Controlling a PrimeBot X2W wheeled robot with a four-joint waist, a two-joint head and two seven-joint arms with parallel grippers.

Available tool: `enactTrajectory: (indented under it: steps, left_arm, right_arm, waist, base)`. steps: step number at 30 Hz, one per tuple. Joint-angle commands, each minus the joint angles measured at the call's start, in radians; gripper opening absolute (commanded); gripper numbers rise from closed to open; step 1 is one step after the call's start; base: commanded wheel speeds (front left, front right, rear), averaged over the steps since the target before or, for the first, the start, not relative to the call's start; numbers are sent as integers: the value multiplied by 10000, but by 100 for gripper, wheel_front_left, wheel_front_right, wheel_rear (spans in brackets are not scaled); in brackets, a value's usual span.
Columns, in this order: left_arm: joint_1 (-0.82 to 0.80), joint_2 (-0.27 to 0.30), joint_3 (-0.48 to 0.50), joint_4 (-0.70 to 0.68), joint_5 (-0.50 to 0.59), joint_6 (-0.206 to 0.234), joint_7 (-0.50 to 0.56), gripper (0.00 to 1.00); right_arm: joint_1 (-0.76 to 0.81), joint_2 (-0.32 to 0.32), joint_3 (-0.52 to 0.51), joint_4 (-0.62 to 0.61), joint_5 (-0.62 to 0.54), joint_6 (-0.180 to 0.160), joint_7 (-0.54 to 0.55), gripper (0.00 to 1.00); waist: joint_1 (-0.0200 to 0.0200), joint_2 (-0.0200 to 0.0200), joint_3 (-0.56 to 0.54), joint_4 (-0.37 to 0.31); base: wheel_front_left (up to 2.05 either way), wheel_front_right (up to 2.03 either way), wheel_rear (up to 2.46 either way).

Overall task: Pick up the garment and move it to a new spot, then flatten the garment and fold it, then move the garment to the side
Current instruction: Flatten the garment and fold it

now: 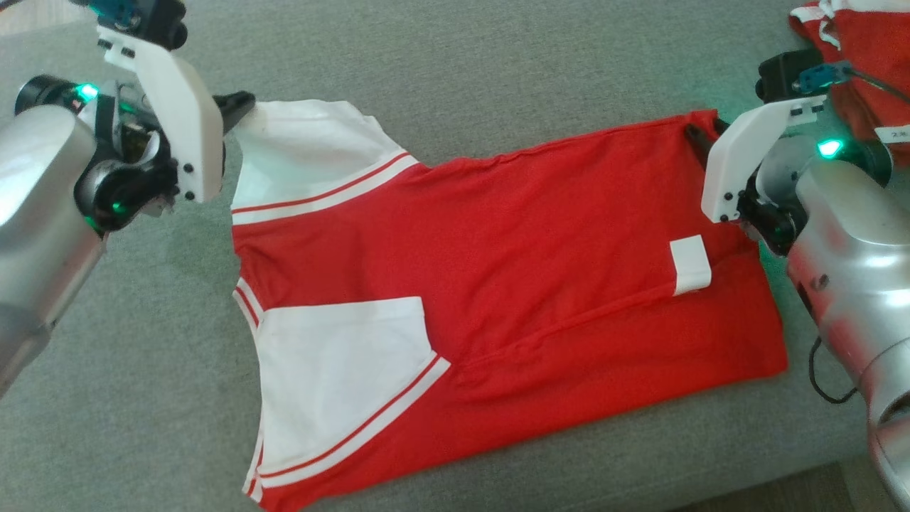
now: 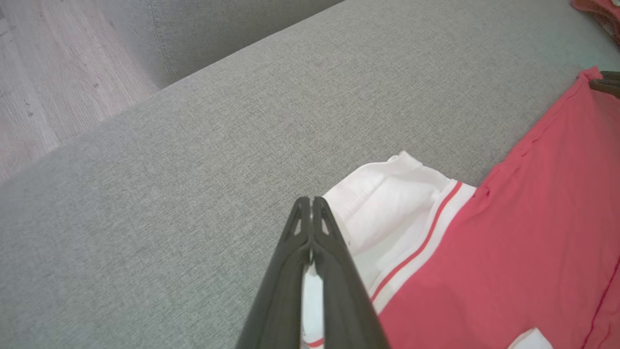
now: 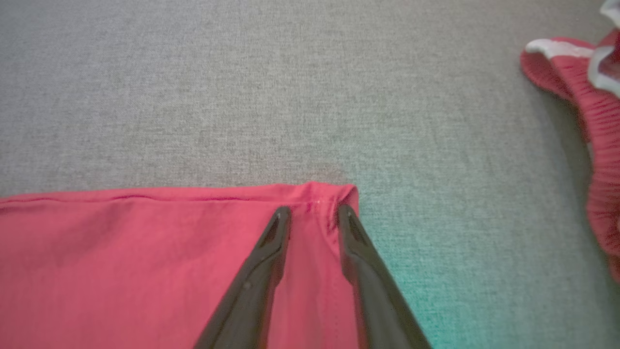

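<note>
The garment (image 1: pixel 498 249) is a red shirt with white sleeves, spread flat on the grey cushion (image 1: pixel 498 64). My left gripper (image 1: pixel 238 107) is at the far white sleeve's outer edge. In the left wrist view the left gripper (image 2: pixel 310 201) is shut, with white sleeve cloth (image 2: pixel 387 203) caught between its fingers lower down. My right gripper (image 1: pixel 700 135) rests on the garment's far right corner. In the right wrist view the right gripper (image 3: pixel 314 211) has its fingers partly apart, pressed onto the red hem corner (image 3: pixel 121 257), which puckers between them.
Another red and white garment (image 1: pixel 853 43) lies bunched at the far right, seen also as a red heap (image 3: pixel 596 145) near my right gripper. The cushion's front edge (image 1: pixel 782 491) runs along the bottom right. Wooden floor (image 2: pixel 48 72) lies beyond the cushion's left end.
</note>
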Motion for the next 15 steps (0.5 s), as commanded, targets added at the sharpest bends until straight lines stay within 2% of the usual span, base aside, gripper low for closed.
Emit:
enactTrajectory:
  steps: [1, 6, 7, 10, 11, 15]
  left_arm:
    - [-721, 284, 323, -140, -50, 16, -82, 0]
    - [-930, 231, 101, -156, -176, 16, -153, 0]
    - [-973, 227, 61, -149, -193, 16, -183, 0]
    - [-1047, 232, -80, -131, -239, 16, -272, 0]
    - [-1067, 239, -130, -125, -247, 16, -312, 0]
    - [-1133, 285, -228, -36, -290, 16, -656, 0]
  right_arm:
    - [-220, -53, 102, -114, 101, 67, -74, 49]
    - [-287, -166, 201, -58, 327, 67, -160, 49]
    - [-318, -218, 282, -67, 314, 67, -193, 13]
    - [-386, -272, 406, -22, 366, 67, -295, 11]
    - [-413, -284, 428, 1, 395, 67, -336, 0]
    - [-546, -316, 453, 130, 515, 67, -526, 0]
  waist:
    - [0, 0, 5, 42]
    - [0, 0, 109, 179]
    - [0, 0, 131, 197]
    - [0, 0, 161, 226]
    - [0, 0, 161, 230]
    - [0, 0, 130, 235]
  base:
    - [0, 0, 0]
    - [0, 0, 0]
    - [0, 0, 0]
    - [0, 0, 0]
    - [0, 0, 0]
    - [0, 0, 0]
